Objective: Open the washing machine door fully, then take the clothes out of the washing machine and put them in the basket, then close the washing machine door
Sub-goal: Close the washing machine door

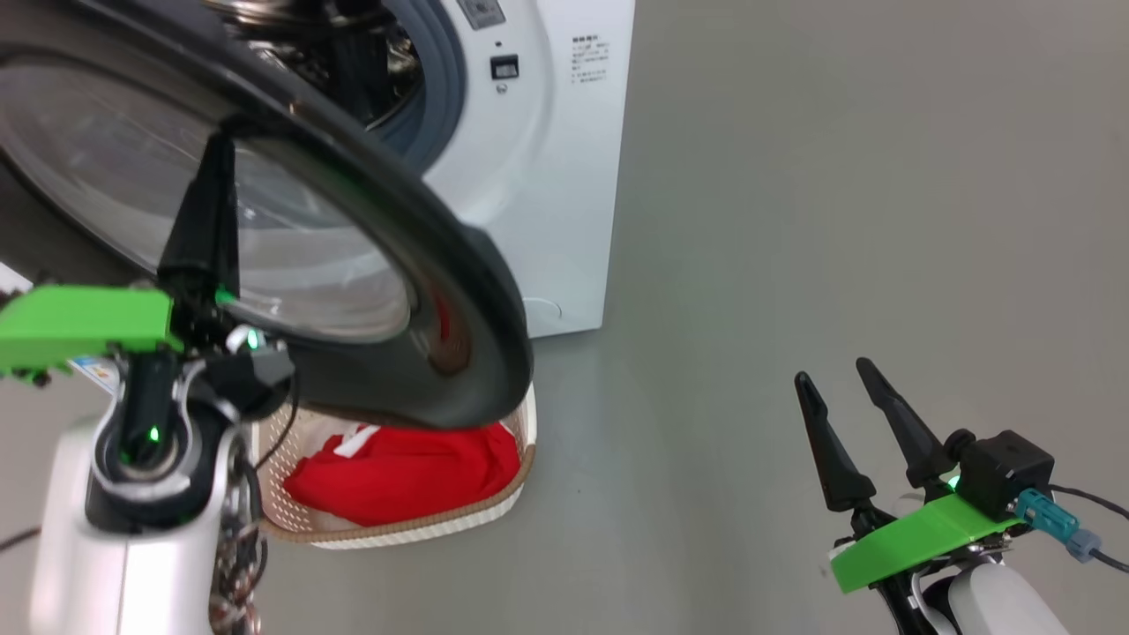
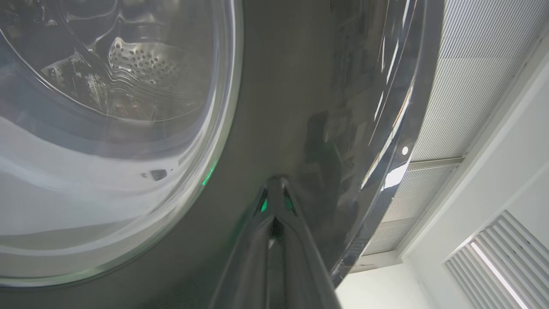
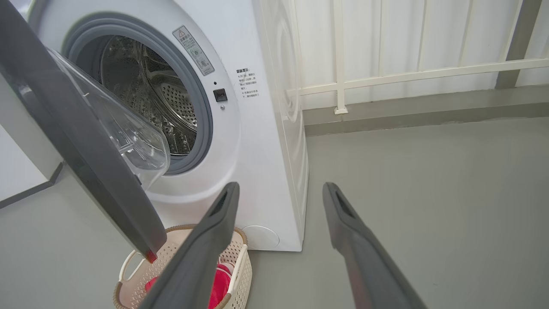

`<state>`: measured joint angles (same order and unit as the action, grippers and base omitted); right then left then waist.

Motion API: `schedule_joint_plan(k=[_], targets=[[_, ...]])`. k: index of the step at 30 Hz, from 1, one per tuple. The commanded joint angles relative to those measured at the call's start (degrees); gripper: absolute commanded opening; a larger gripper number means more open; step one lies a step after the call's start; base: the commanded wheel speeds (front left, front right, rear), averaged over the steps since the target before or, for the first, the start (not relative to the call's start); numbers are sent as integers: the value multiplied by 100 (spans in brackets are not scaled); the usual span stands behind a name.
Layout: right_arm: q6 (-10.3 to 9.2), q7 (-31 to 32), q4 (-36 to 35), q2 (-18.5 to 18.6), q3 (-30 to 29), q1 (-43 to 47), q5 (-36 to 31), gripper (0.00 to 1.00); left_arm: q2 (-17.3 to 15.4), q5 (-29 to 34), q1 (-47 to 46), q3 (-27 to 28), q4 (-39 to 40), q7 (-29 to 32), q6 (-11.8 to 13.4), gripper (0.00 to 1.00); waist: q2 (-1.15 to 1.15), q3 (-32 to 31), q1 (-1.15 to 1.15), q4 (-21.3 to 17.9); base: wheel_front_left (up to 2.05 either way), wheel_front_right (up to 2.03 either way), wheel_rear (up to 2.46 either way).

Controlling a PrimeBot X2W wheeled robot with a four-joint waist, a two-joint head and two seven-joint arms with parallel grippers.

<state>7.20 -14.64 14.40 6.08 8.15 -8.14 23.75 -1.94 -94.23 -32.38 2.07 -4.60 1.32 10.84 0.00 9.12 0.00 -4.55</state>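
Your left gripper (image 1: 218,150), fingers clenched together on nothing, presses its tips to the black rim of the washing machine door (image 1: 441,291), just beside the glass window. Your right gripper (image 1: 833,372) hangs well apart over the grey floor (image 1: 838,176), fingers spread wide and empty. The door stands swung partway out, its lower edge above the basket (image 1: 529,441), which sits on the floor in front of the washing machine (image 1: 547,176) with the red clothes (image 1: 406,472) inside it. Beyond, the steel drum (image 3: 163,98) shows through the open mouth.
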Motion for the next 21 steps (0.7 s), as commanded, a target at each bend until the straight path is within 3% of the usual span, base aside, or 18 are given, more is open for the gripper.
schedule_joint_plan(k=[1,21], targets=[[29,-36,-159,61,122,-180,44,100,-94,-9,-310,105,57,-13,-80,0,0,117,0,-64,0,0,0],[29,-36,-189,119,240,-380,97,100,-119,-308,-1877,224,-1694,223,-618,0,0,452,0,-180,0,0,0]])
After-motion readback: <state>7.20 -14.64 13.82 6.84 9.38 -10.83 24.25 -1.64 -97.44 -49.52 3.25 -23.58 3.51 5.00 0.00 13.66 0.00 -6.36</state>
